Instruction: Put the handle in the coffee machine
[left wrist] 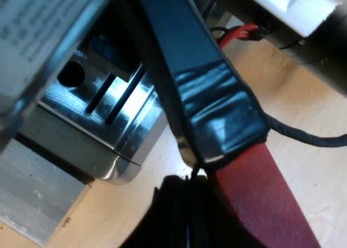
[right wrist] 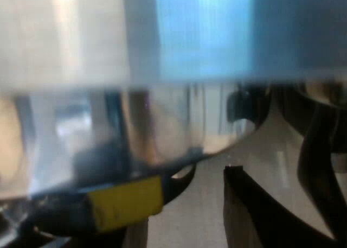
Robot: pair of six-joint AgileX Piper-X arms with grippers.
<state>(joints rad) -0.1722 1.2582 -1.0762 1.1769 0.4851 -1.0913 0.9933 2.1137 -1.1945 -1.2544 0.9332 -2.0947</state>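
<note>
One espresso machine is here, seen by its polished steel drip tray, which has a round hole and at least two long slots cut in it. It stands on a single pale wooden tabletop. A dull grey slab lies against the tray's base, and a white block sits farther off beyond the handle.

There is one handle. It is a long dark bar, wrapped in glossy black tape part way along and ending in a flat red length. It passes close by the corner of the drip tray, above the wood. Its dark end runs out of sight toward the machine, so I cannot tell whether it is seated there.

There are two grippers. The left gripper is shut beside the handle, and one black finger presses against it where the tape gives way to red.

The right gripper has its fingers a little apart with nothing between them. A dark thing in front of one finger carries a yellow patch. Just past its tips is a rounded, shiny metal part, too blurred to name.
</note>
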